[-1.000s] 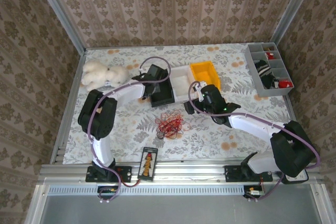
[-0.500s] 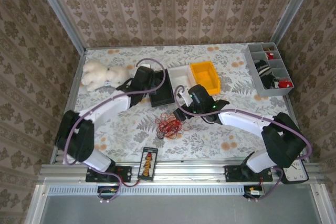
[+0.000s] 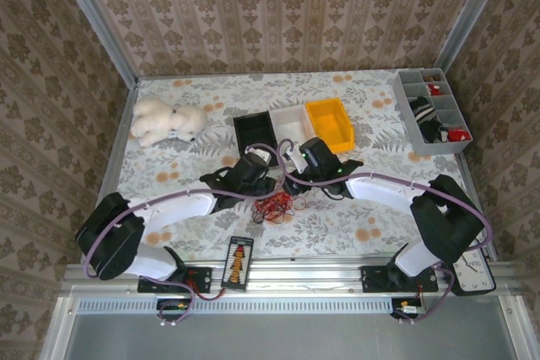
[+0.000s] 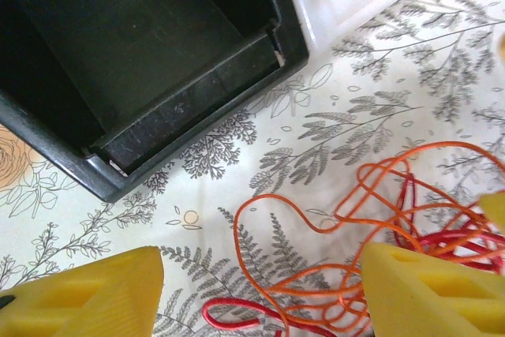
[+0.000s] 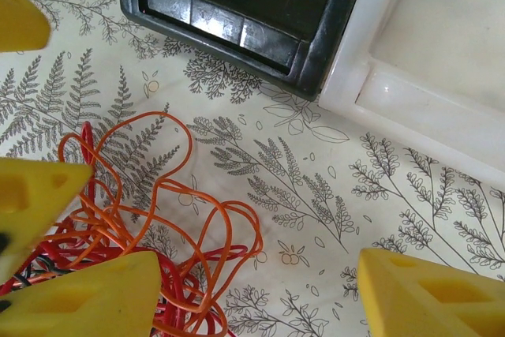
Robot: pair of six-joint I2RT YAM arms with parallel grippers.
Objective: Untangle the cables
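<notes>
Currently the cables (image 3: 272, 206) lie in a loose tangle on the bench (image 3: 160, 162), approx mid-front, w/ one arm reaching in from each side. The strands are thin and glossy: mostly orange-red loops, some deeper red, plus a dark strand or two low in the right wrist view. The outer loops sprawl flat over the fern-and-flower printed cloth.

On the near-left side, the left tool (image 3: 256, 181) sits just beside the heap. Its fingers (image 4: 87, 293) are matte yellow plastic wedges w/ moulded slots. They're spread wide, w/ no grip on anything; a few loops lie on the cloth between them.

Opposite, the right tool (image 3: 297, 181) is just beside the tangle too. Its jaws are likewise wide apart and hold nothing. One finger overlaps the heap's edge; can't tell if it touches.

Just behind the tangle is a black bin (image 3: 253, 128), rigid and square-cornered w/ a shiny lip. A smooth white tray (image 3: 289, 124) sits hard against its side, w/ a yellow bin (image 3: 331, 122) beside that. A fluffy white plush toy (image 3: 164, 120) lies back-left and a grey compartment box (image 3: 432, 111) back-right, both well apart from the wires.
</notes>
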